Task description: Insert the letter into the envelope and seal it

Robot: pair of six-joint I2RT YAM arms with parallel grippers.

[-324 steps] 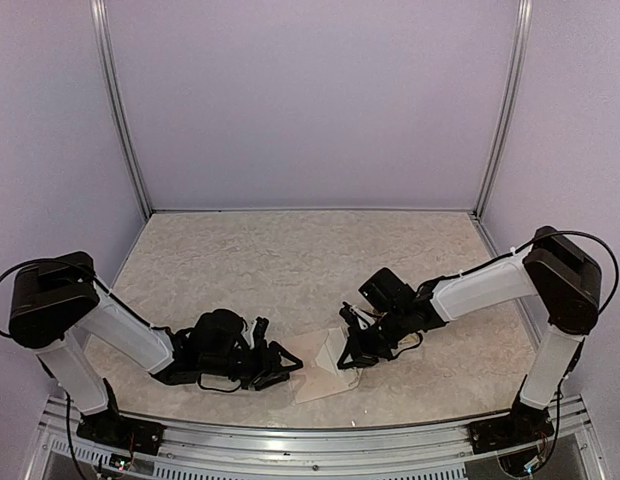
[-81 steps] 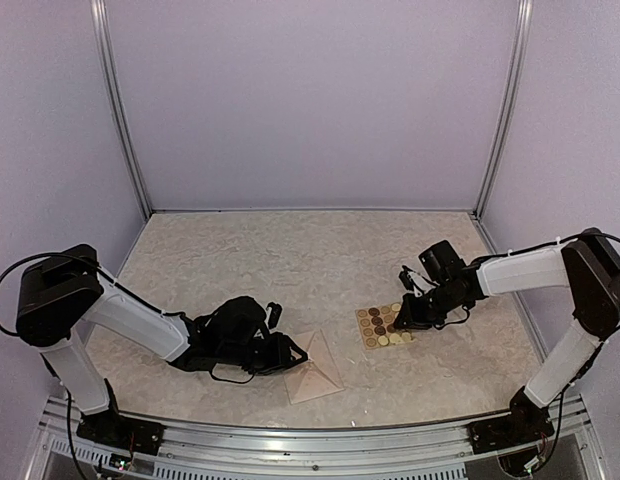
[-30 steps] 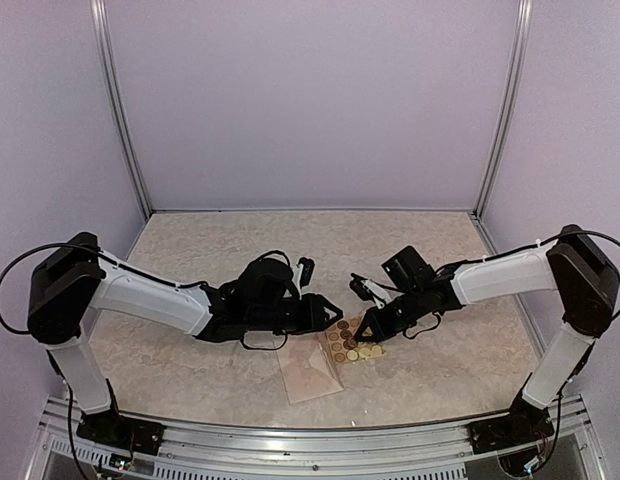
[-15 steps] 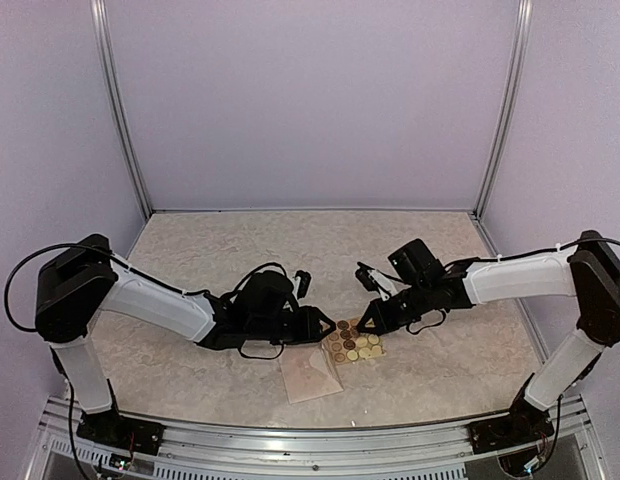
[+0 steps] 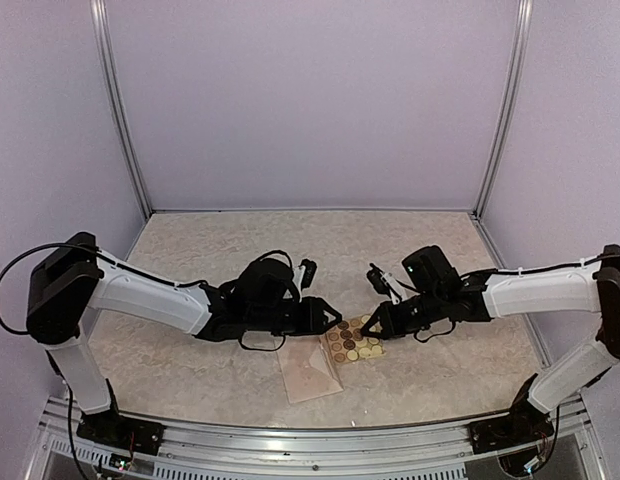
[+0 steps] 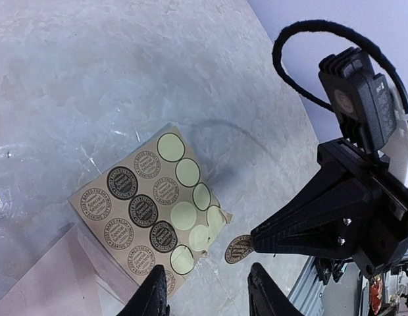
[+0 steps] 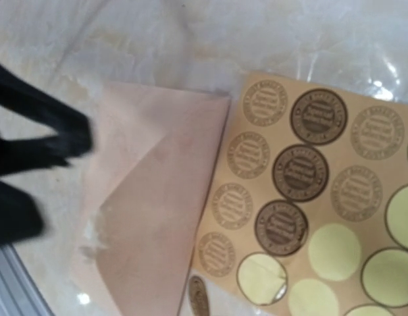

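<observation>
The cream-beige envelope (image 5: 310, 372) lies flat near the front edge with its pointed flap folded down; it also shows in the right wrist view (image 7: 151, 204). No separate letter is in view. A square sticker sheet (image 5: 353, 340) lies just behind it, with several stickers gone. My right gripper (image 5: 370, 329) is shut on a round brown sticker (image 6: 240, 249), held just off the sheet's corner (image 6: 151, 210). That sticker shows at the bottom edge of the right wrist view (image 7: 201, 299). My left gripper (image 5: 330, 315) is open and hovers over the sheet's left side.
The sticker sheet (image 7: 309, 184) lies against the envelope's right edge. A clear plastic film (image 6: 33, 197) lies on the marbled tabletop (image 5: 290, 250) by the sheet. Both grippers' tips are close together over the sheet. Purple walls enclose the table.
The right gripper has drawn back slightly to the right with the brown sticker, and its arm has sunk a little. The left gripper has shifted a little up over the sheet. The envelope has not moved.
</observation>
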